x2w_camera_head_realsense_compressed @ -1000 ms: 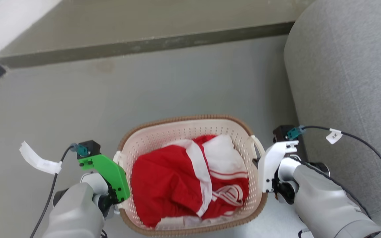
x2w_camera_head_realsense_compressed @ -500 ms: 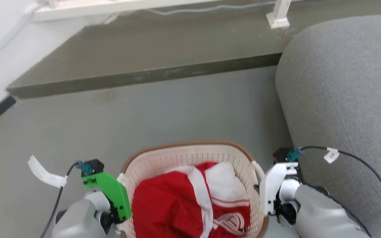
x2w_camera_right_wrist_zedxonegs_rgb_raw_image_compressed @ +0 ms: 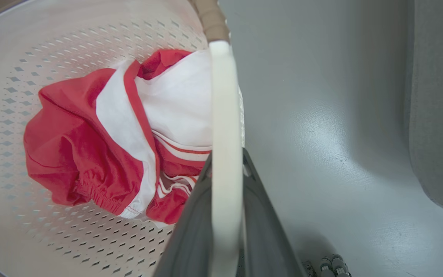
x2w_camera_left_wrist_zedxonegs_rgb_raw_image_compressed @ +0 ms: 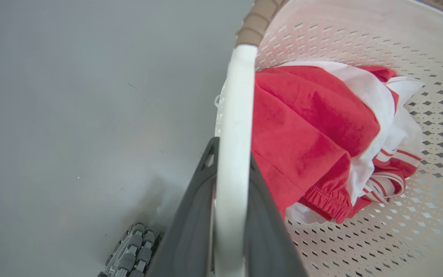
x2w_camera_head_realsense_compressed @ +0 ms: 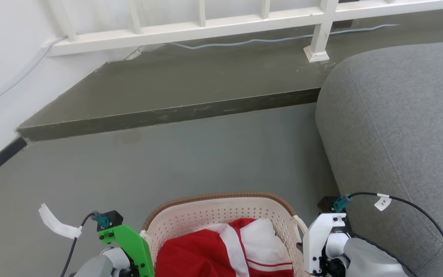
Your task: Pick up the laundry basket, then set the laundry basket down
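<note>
"Now, where do we have the laundry basket (x2w_camera_head_realsense_compressed: pixel 221 197)?"

"Low and near, between our two arms, with a red-and-white garment (x2w_camera_head_realsense_compressed: pixel 206 256) lying inside. The left gripper (x2w_camera_left_wrist_zedxonegs_rgb_raw_image_compressed: pixel 231 154) is clamped on the left handle (x2w_camera_left_wrist_zedxonegs_rgb_raw_image_compressed: pixel 237 96), the white bar pinched between its two dark fingers. The right gripper (x2w_camera_right_wrist_zedxonegs_rgb_raw_image_compressed: pixel 227 157) grips the right handle (x2w_camera_right_wrist_zedxonegs_rgb_raw_image_compressed: pixel 223 96) the same way."

"Why both handles?"

"We judge that one hold at each side carries the load level, so the garment cannot slide out. The wrist views suggest the basket hangs clear of the floor (x2w_camera_head_realsense_compressed: pixel 175 165), though we cannot confirm the gap."

"What surrounds us?"

"A grey sofa (x2w_camera_head_realsense_compressed: pixel 398 134) stands on the right, just beside the right arm. Far ahead, a raised dark step (x2w_camera_head_realsense_compressed: pixel 167 113) crosses the floor. Beyond it run a white railing (x2w_camera_head_realsense_compressed: pixel 206 26) and a thin cable (x2w_camera_head_realsense_compressed: pixel 263 39)."

"What obstructs the set-down?"

"Open floor lies between us and the step. We should allow clearance from the sofa on the right, and stop short of the step's edge."
</note>
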